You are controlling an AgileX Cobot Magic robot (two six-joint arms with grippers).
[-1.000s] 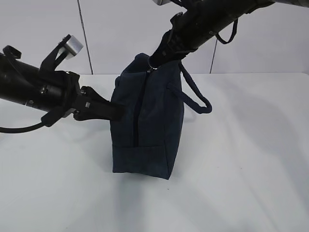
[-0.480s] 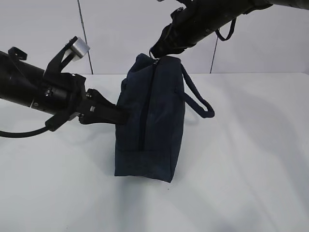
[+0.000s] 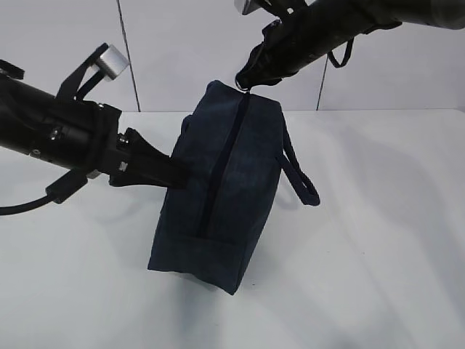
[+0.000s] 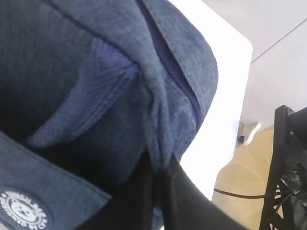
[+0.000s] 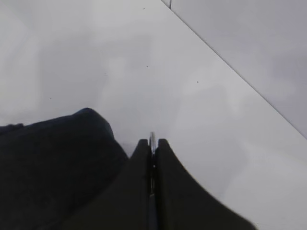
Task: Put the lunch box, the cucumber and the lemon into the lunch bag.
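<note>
The dark navy lunch bag [image 3: 218, 196] stands tilted on the white table, its long zipper [image 3: 221, 163] running up the side that faces the exterior camera. My left gripper [image 3: 182, 174] is shut on a fold of the bag's fabric [image 4: 160, 143] at its left side. At the bag's top, my right gripper [image 3: 243, 81] is shut on the silver ring pull [image 5: 152, 139], which shows edge-on between the fingers. One loop handle [image 3: 301, 178] hangs off the right side. The lunch box, the cucumber and the lemon are out of view.
The white table [image 3: 378, 240] spreads around the bag. A grey panelled wall [image 3: 189, 51] rises behind it. In the left wrist view the table's corner [image 4: 242, 48] shows, with floor, a cable and black framework [image 4: 288, 167] beyond it.
The right gripper has moved to the right with the ring pull. The bag has tipped, its base swinging to the left, while the left gripper keeps hold of the fabric.
</note>
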